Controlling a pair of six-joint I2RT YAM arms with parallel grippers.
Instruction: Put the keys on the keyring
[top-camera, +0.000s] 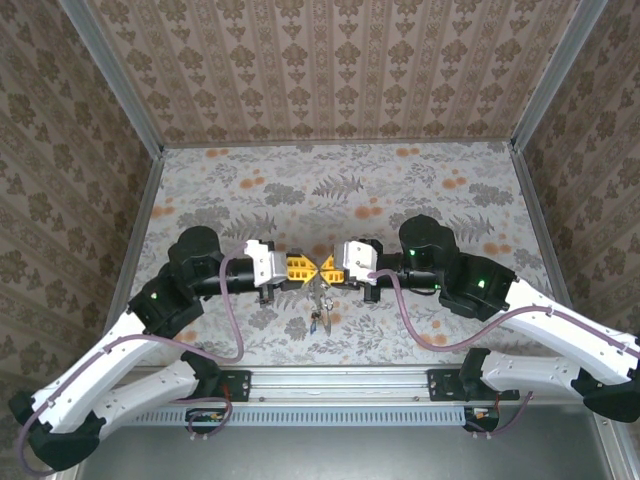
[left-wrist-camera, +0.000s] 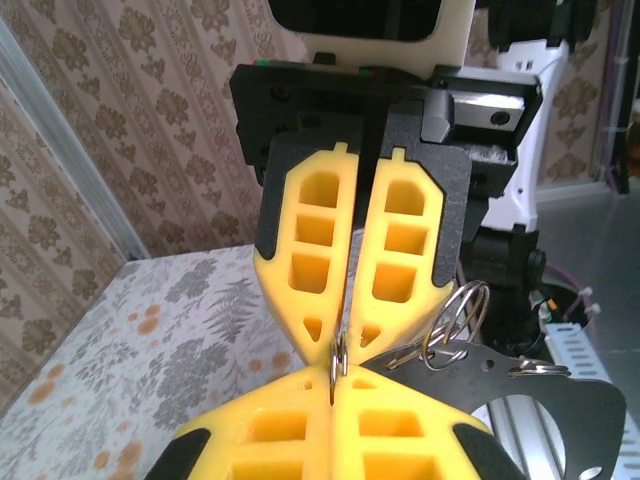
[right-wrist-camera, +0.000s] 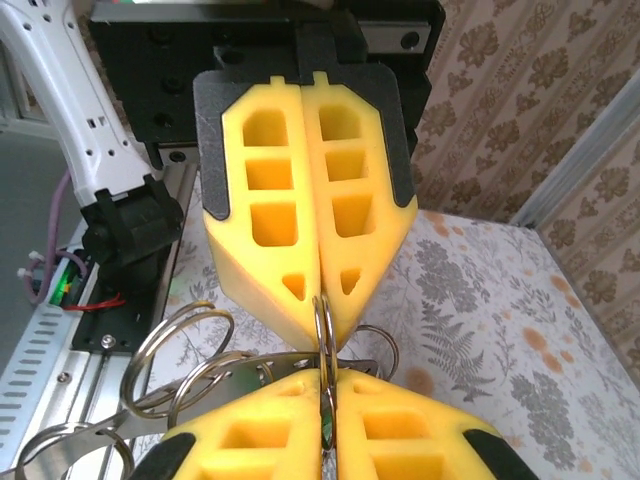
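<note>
Reaching inward from either side, the 2 arms lie high and nearly level over the bench, forearms aimed at each other, so the left claw and right claw meet tip to tip. The left claw is closed and the right one is still closing on the same thin metal keyring, which stands on edge in the seam between the yellow fingers. Just beside the keyring, on the side toward the arm bases, several more rings cluster with a flat grey plate. Under the keyring a small dark bunch, seemingly the keys, dangles above the bench, too small to tell apart. Nearer than the keyring runs the rail carrying the bases. Patterned walls stand well beyond the keyring.
</note>
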